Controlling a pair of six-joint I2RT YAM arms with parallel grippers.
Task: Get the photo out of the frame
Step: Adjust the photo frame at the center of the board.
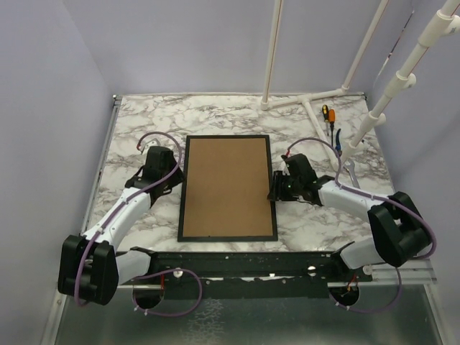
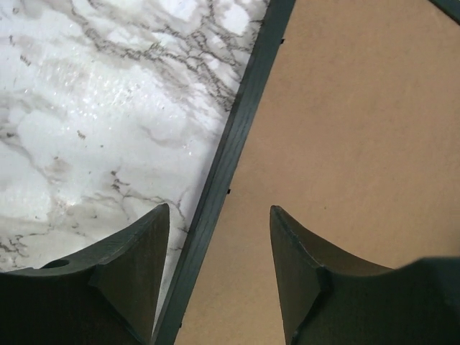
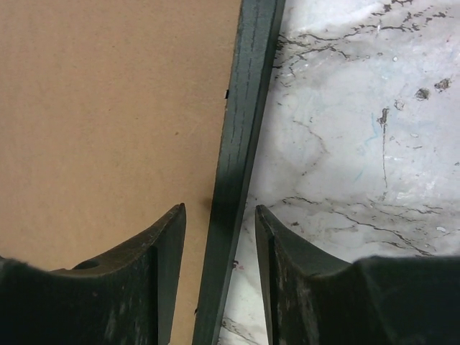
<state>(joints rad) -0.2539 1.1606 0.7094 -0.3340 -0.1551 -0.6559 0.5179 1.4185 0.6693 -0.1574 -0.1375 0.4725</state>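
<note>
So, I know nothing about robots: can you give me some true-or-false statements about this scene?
The frame lies with its brown back up. True.
The photo already lies beside the frame. False: no photo shows, only the frame's back.
The left gripper is open astride the frame's black border. True.
The right gripper is clamped shut on the frame. False: it is open, one finger on each side of the border.
The orange-handled tool lies on the frame. False: it lies far right, apart from it.

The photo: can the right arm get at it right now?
Probably not. The frame lies back up, its brown backing board covering everything; the open right gripper only straddles the rim.
</note>
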